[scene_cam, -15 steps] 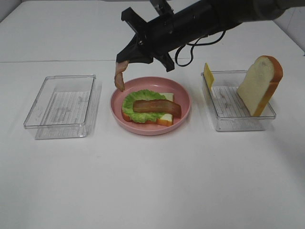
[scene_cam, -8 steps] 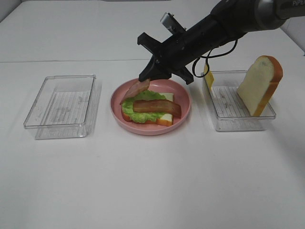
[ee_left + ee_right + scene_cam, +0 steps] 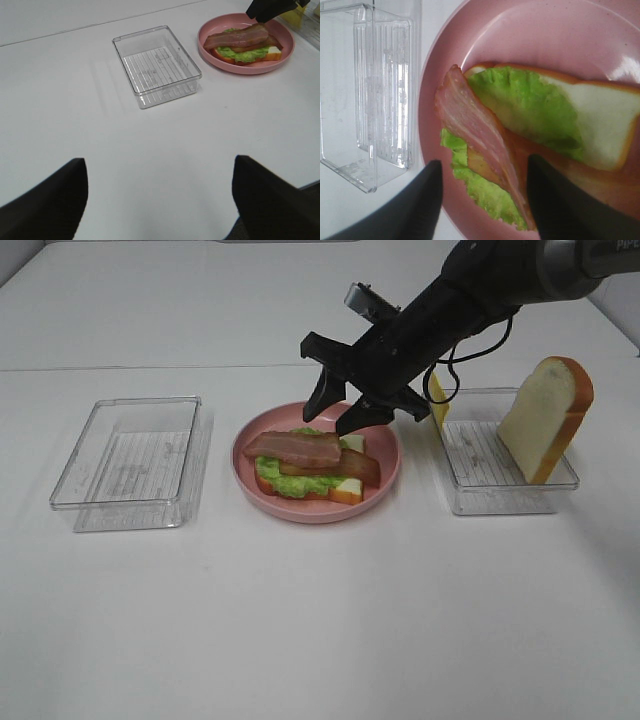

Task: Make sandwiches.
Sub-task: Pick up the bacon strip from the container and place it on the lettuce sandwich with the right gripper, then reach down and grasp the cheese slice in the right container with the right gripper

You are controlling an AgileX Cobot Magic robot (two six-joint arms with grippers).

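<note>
Right gripper (image 3: 335, 415): jaws apart, empty. Just beneath: upper bacon strip (image 3: 295, 447), loose across lettuce (image 3: 290, 481). Risk: jaw catching strip on withdrawal, dragging it off the bread (image 3: 347, 491).

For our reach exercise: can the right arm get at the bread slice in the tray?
Probably yes: the bread slice stands uncovered in its open tray, and the right gripper has open, empty jaws nearby.

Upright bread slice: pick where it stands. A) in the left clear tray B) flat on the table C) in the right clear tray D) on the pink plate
C: the bread slice leans upright in the clear tray to the right of the pink plate.
</note>
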